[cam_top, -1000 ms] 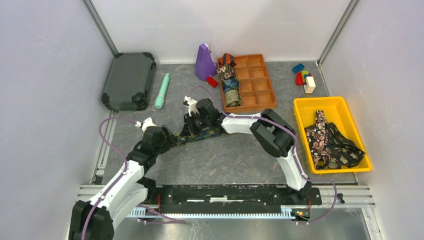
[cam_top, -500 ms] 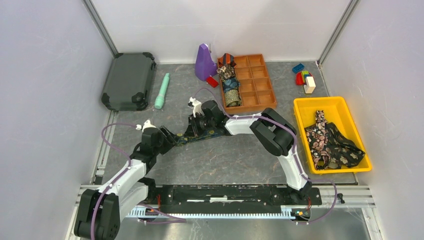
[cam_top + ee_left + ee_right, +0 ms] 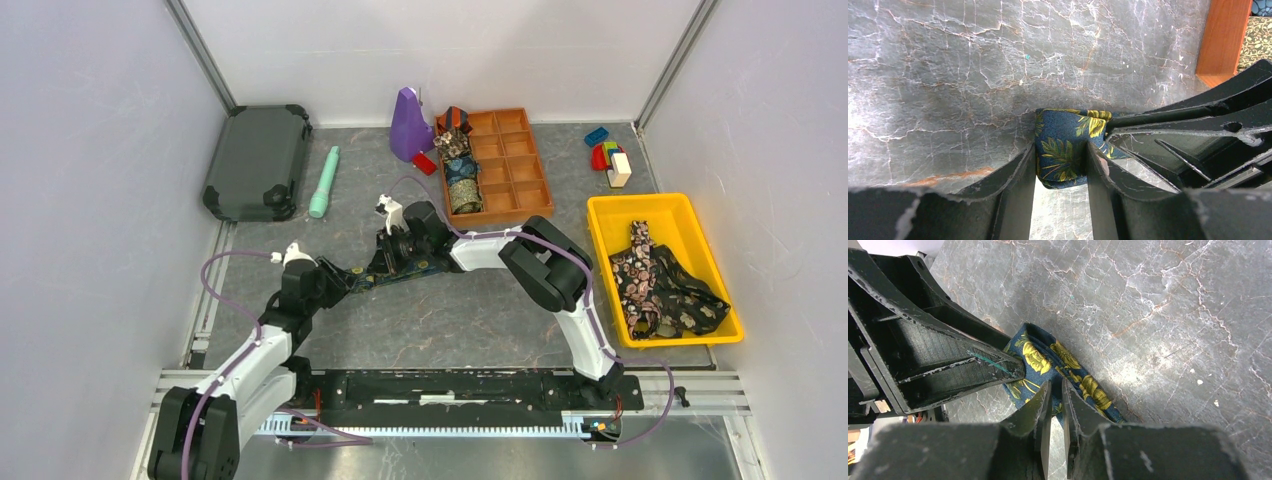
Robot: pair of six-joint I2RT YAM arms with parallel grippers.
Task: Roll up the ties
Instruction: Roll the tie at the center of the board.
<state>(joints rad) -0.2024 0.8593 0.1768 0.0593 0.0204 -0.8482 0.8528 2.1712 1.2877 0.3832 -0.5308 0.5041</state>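
- left gripper (image 3: 1061,150): fingers part-spread, pinching the bunched end of the navy-gold tie (image 3: 1064,131); cloth touches both inner faces; the bundle fills the gap
- right gripper (image 3: 1055,390): fingers pressed almost together on the flat strip just beside that bundle; only a slit shows between them, so I judge it a pinch on a thin layer of cloth, not a bare closing
- the two grippers sit tip to tip, all but touching; each wrist view shows the other's black fingers crowding the frame
- tie lies on the grey table (image 3: 450,320), centre-left, between the two grippers; long axis runs roughly left to right, the right end a little farther from the bases; the free length trails right from the right gripper's fingers and under that arm
- bunched end is at the left, so the unrolled cloth lies to the right of the left gripper; rolling would have to advance rightward along the strip
- left arm holds the roll itself; right arm is the nearer one to the loose length; likely it steadies or feeds
- further out: rolled ties (image 3: 460,170) in the left column of the orange tray (image 3: 520,125), far centre; loose ties (image 3: 660,285) heaped in the yellow bin (image 3: 605,215), right
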